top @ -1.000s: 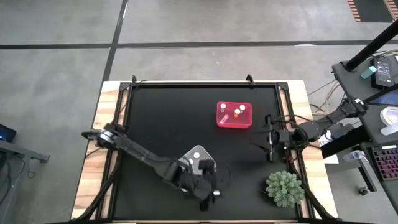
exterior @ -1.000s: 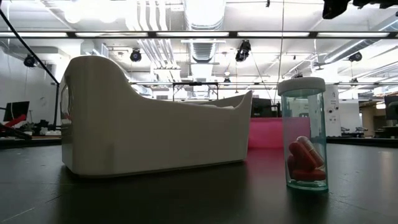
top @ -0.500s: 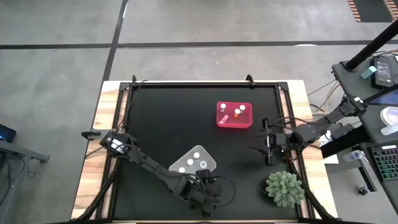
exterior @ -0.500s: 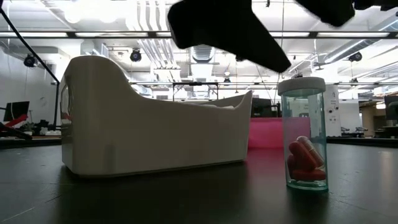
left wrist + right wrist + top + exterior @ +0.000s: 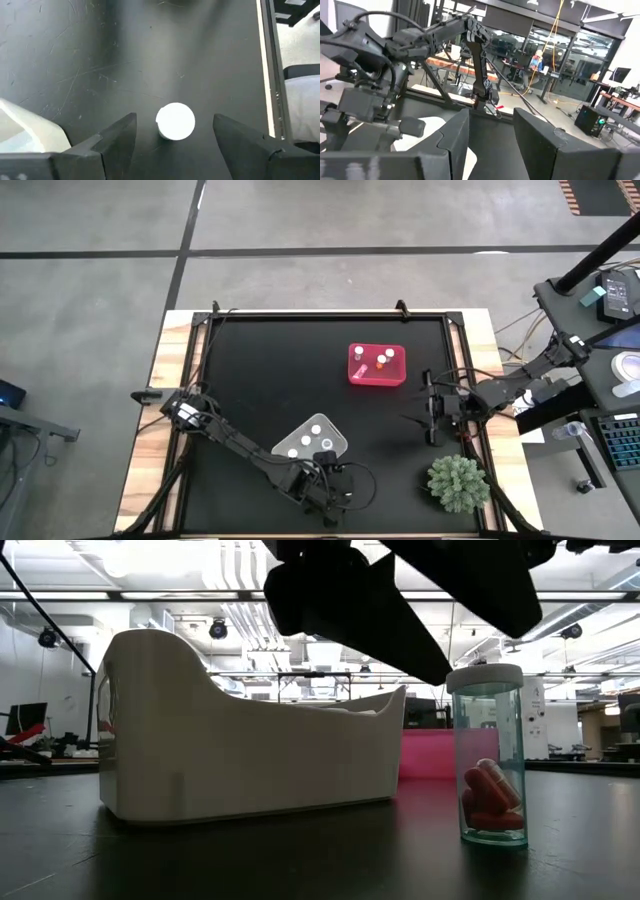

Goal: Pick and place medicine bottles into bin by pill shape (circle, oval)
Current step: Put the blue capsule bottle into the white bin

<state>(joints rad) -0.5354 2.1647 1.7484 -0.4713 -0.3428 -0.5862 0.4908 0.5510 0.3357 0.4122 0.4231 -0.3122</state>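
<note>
Near the table's front edge, with bare black mat all round, the left gripper (image 5: pixel 172 132) hangs spread wide over a clear, white-capped medicine bottle (image 5: pixel 487 754) of red oval pills, beside the white bin (image 5: pixel 240 745). The right gripper (image 5: pixel 430 408) waits half-open by the pink bin (image 5: pixel 377 376).

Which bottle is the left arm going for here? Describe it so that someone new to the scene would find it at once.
Start at the white bin on the near half of the black table. Just beyond its near right corner, a lone bottle stands upright under the open left claw. Unlike the bottles lying in the white bin and the pink bin, it stands on bare tabletop: clear body, white cap, red oval pills.
</note>
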